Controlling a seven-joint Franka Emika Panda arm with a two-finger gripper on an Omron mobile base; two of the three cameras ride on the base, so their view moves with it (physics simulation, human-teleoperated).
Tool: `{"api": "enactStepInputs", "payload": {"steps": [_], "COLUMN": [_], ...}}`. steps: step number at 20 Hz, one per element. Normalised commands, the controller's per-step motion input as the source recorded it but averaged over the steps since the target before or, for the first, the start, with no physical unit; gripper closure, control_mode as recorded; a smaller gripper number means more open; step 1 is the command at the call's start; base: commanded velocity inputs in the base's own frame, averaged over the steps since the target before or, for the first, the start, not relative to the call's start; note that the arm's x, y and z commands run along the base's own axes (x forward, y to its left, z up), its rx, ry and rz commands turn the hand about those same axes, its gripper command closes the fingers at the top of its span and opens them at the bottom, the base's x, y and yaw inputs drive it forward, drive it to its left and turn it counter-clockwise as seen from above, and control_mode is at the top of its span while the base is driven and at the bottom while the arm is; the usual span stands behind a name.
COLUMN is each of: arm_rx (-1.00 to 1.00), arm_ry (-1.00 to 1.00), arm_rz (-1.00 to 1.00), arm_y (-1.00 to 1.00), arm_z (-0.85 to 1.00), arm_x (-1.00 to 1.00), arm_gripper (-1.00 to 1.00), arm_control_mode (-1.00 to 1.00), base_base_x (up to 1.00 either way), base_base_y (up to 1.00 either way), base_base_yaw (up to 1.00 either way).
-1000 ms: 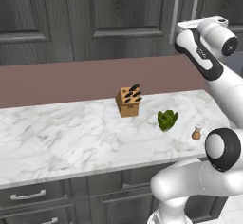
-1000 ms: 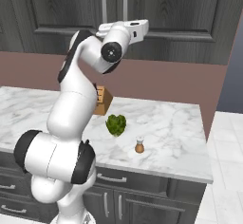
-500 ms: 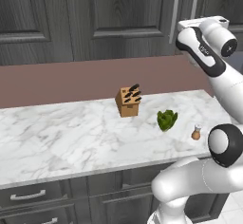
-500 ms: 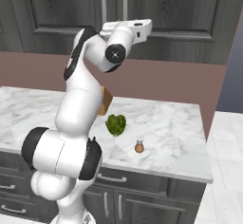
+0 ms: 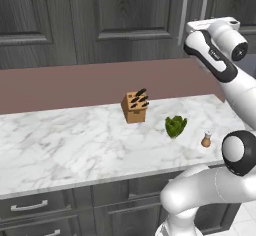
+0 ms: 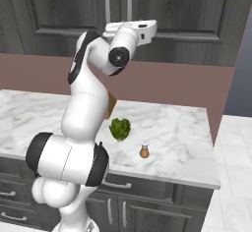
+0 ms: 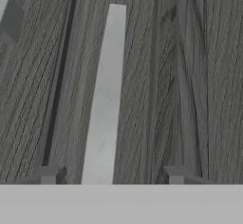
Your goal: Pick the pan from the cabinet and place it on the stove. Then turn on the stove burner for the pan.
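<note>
Cabinet (image 7: 190,76) handle (image 7: 105,99) between pincer (image 7: 111,175) fingertips.

Soft, even light is falling across the whole rendered kitchen, with no single lamp showing itself. The marble counter (image 5: 75,140) is coming out brightest, almost pale, while the cabinet (image 5: 120,15) doors are staying dark yet keeping their wood grain readable. Faint, short shadows are lying beside the knife block (image 5: 135,107) and under the green vegetable (image 5: 175,126). The white arm (image 6: 88,108) is showing gentle shading on its rounded shells, without harsh glare. Both base views are looking slightly coarse, and straight edges are not bending at the borders. In the hand view the cabinet handle (image 7: 105,99) is appearing flat, pale and a little soft-edged against streaky grain.
</note>
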Motion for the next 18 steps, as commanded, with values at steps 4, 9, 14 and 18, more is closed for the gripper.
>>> {"api": "enactStepInputs", "payload": {"steps": [4,9,14,18], "arm_rx": [0.0,0.0,-0.03,-0.03], "arm_ry": [0.0,0.01,0.03,0.06], "arm_rz": [0.0,0.0,0.0,0.0], "arm_y": [0.52,0.03,0.25,0.34], "arm_z": [-0.07,0.0,-0.04,-0.03], "arm_x": [0.4,0.01,0.0,0.0], "arm_gripper": [1.0,1.0,1.0,1.0], "arm_control_mode": [-1.0,-1.0,-1.0,-1.0], "base_base_x": [0.0,0.0,0.0,0.0], "base_base_y": [0.0,0.0,0.0,0.0], "base_base_yaw": [0.0,0.0,0.0,0.0]}}
